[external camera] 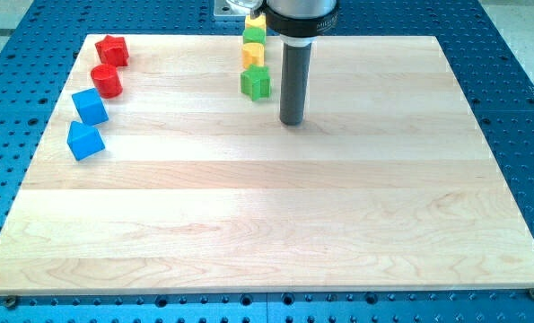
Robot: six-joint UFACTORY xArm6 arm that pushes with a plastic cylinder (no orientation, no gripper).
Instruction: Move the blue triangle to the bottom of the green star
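Note:
The green star (256,82) lies near the view's top centre of the wooden board (267,233). My tip (291,121) rests on the board just right of the star and slightly below it, without touching it. Two blue blocks lie at the view's left edge: a blue cube (90,106) and, below it, a blue block that looks like the triangle (84,141). My tip is far to the right of both blue blocks.
Above the green star, a yellow block (252,54), a green block (253,35) and another yellow block (256,20) form a column. A red star (112,50) and a red cylinder (107,81) lie at the top left.

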